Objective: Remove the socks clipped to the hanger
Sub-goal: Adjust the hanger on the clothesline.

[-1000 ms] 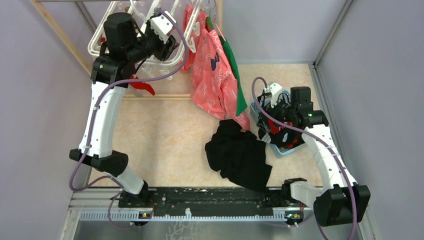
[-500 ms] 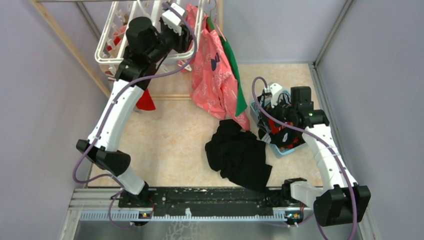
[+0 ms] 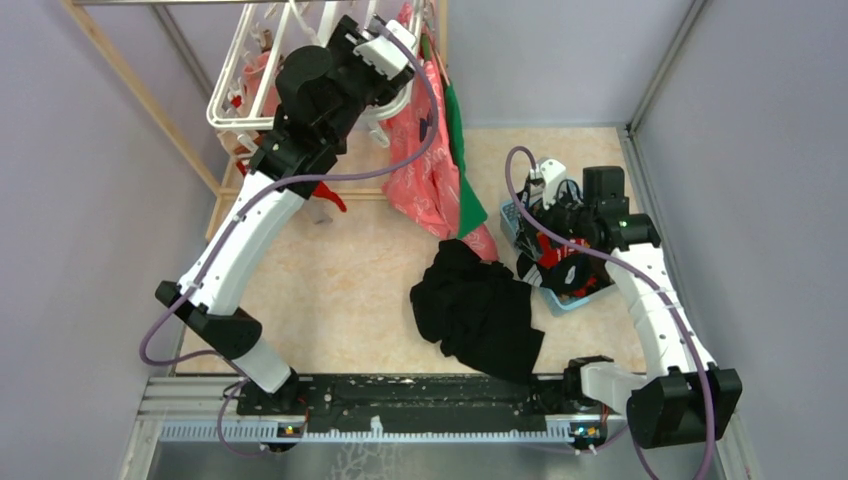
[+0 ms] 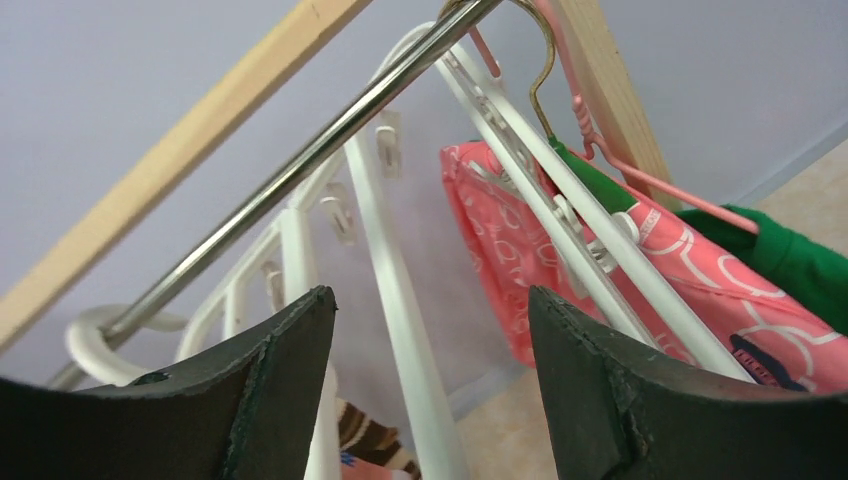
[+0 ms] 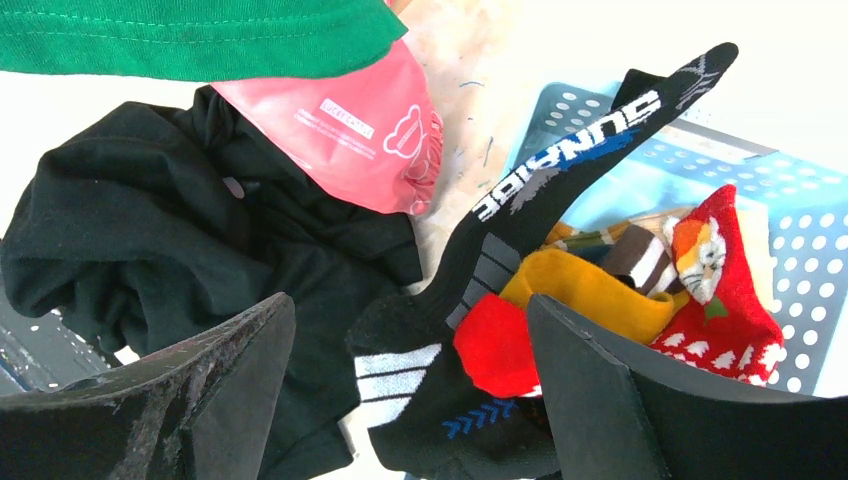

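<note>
**Fig.** Left jaws, spread wide, straddle a crossbar of the hanger (image 4: pixel 400 300) at 11 o'clock, with a striped sock (image 4: pixel 365 440) showing below. Best practice: descend, grip near the sock's clip, pull straight down. Right jaws gape empty over the basket (image 5: pixel 800 250) at 3 o'clock.

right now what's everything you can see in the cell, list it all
drying rack: one, white, hung on the rail, far left
hanging socks: count unclear, one red, under the rack
basket socks: several, black, mustard, red, in the basket
basket: one, blue, right side
shirt: one, pink printed, hanging beside the rack
garment: one, green, beside the shirt
cloth heap: one, black, centre
left end effector: open, at the rack's bars
right end effector: open, over the basket
</note>
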Controlling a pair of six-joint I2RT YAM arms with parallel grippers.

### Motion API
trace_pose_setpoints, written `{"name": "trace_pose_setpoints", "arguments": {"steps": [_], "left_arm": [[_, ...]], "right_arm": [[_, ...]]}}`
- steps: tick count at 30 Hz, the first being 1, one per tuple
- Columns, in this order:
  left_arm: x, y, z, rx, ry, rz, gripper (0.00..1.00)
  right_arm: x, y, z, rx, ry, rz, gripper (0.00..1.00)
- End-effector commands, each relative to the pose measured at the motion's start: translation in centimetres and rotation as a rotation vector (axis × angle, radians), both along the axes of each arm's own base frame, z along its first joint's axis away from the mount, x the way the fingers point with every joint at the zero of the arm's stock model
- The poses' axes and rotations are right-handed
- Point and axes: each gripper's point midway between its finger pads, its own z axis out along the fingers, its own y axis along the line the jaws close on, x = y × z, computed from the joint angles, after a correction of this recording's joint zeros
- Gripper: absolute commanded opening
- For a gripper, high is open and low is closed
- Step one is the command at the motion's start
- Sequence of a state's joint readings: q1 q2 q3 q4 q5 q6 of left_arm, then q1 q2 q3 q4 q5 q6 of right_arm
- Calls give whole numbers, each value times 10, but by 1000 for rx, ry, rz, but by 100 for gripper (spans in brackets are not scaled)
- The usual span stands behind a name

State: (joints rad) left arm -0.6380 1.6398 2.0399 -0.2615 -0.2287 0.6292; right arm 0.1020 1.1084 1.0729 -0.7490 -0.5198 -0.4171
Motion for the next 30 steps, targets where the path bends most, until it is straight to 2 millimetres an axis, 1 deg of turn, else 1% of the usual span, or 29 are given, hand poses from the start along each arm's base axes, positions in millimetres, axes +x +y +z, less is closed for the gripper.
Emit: {"name": "trace_pose_setpoints", "arguments": {"steps": [1, 3, 5, 10, 13, 15, 18, 20, 22, 23, 25, 27, 28, 30], "left_arm": [[-23, 17, 26, 166, -108, 79, 76], [-27, 26, 30, 181, -118, 110, 76], [-33, 35, 39, 175, -134, 129, 76], [-58, 53, 66, 137, -166, 126, 77], [-76, 65, 72, 140, -168, 109, 80], [-90, 76, 72, 158, -166, 106, 81], [-118, 87, 63, 194, -131, 28, 83], [-139, 96, 55, 203, -89, -32, 87], [-157, 101, 43, 228, -36, -91, 90], [-164, 104, 33, 244, -2, -110, 90], [-172, 107, 13, 276, 66, -130, 89], [-172, 109, -7, 306, 127, -127, 89], [-171, 110, -15, 322, 151, -119, 89], [-167, 111, -23, 346, 182, -108, 88]], "right_arm": [[7, 4, 18, 22, -53, 10, 86], [8, 4, 18, 22, -53, 10, 86], [8, 4, 15, 21, -48, 8, 86], [8, 5, 12, 31, -35, 10, 86], [8, 5, 11, 29, -32, 9, 86], [8, 5, 11, 28, -36, 8, 86], [8, 5, 8, 27, -34, 9, 86], [8, 6, 7, 29, -31, 13, 86], [8, 6, 6, 32, -27, 16, 86], [9, 7, 5, 36, -22, 19, 86], [9, 8, 5, 42, -19, 25, 86], [9, 10, 4, 47, -18, 30, 86], [9, 10, 3, 48, -15, 33, 86], [8, 12, 3, 56, -14, 41, 86]]}}
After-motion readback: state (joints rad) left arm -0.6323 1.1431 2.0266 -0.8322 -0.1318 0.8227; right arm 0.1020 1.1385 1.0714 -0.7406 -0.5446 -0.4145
